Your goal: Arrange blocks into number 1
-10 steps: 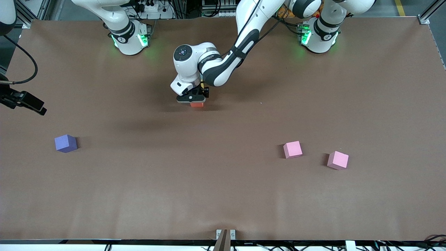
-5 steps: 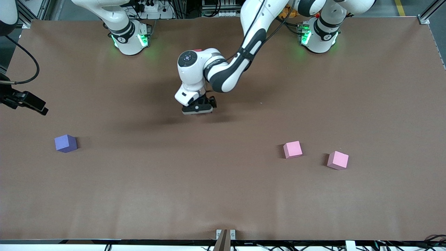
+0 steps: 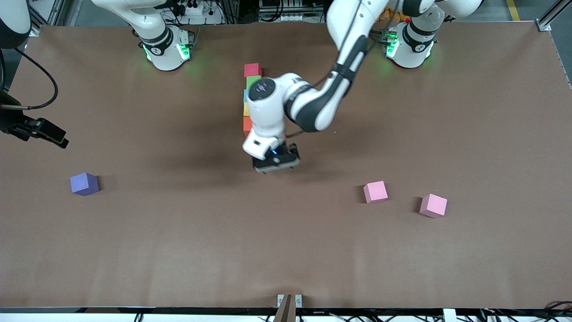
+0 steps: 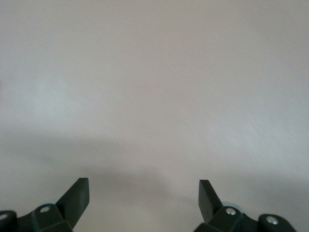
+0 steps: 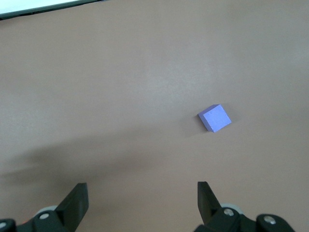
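Red, green, blue, yellow and orange blocks lie in one straight line near the desk's edge by the robot bases. The left hand hangs empty over bare desk, fingers apart. The right hand, fingers spread, waits above the purple cube. The numeral looks finished; next calls only for withdrawing.

A brown table spreads out below me. On it sits a purple cube, alone toward the right arm's end. Toward the left arm's end sit two pink cubes, close together but not touching: one nearer the middle of the table, the other slightly nearer the front camera and turned at an angle.
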Available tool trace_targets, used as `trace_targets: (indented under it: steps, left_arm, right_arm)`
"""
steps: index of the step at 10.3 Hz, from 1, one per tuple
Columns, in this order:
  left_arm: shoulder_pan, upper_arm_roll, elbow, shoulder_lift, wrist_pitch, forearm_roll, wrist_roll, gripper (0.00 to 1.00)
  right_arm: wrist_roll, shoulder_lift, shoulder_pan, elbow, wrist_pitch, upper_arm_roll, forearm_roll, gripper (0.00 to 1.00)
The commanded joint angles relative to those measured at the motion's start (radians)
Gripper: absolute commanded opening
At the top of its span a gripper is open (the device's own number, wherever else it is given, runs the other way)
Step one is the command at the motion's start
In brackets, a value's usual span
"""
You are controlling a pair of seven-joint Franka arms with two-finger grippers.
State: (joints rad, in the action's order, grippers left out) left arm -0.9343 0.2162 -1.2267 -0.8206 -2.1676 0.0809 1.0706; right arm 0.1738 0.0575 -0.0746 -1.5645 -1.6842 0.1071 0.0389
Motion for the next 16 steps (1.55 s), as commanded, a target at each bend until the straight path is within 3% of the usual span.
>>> trace_targets:
  steps: [1, 3, 6, 9, 12, 13, 14, 16]
  left_arm:
    - [0.138, -0.017, -0.019, 0.081, 0.052, 0.014, -0.067, 1.00]
    - [0.233, -0.020, -0.022, 0.142, 0.090, 0.014, -0.093, 1.00]
    - [0.386, -0.024, -0.031, 0.269, 0.297, -0.068, -0.239, 1.00]
    - [0.518, -0.023, -0.037, 0.340, 0.415, -0.113, -0.267, 1.00]
    - [0.564, -0.024, -0.207, 0.464, 0.419, -0.110, -0.374, 1.00]
    - [0.619, -0.084, -0.277, 0.515, 0.408, -0.107, -0.415, 1.00]
    - [0.711, -0.189, -0.305, 0.543, 0.398, -0.101, -0.446, 1.00]
    - [0.781, -0.256, -0.333, 0.607, 0.396, -0.099, -0.542, 1.00]
  right_arm:
    - [0.020, -0.007, -0.004, -0.005, 0.001, -0.003, -0.001, 1.00]
    - [0.020, -0.007, -0.011, -0.005, 0.001, -0.003, -0.001, 1.00]
    - [0.021, -0.002, -0.011, -0.005, 0.000, -0.003, -0.001, 1.00]
    - [0.021, 0.002, -0.011, -0.005, 0.001, -0.003, -0.002, 1.00]
    - [0.023, 0.004, -0.013, -0.005, 0.000, -0.004, -0.002, 1.00]
    - [0.033, 0.004, -0.013, -0.005, 0.000, -0.003, -0.004, 1.00]
    - [0.056, 0.004, -0.017, -0.005, 0.000, -0.004, -0.004, 1.00]
    - [0.064, 0.007, -0.022, -0.005, 0.000, -0.004, -0.004, 1.00]
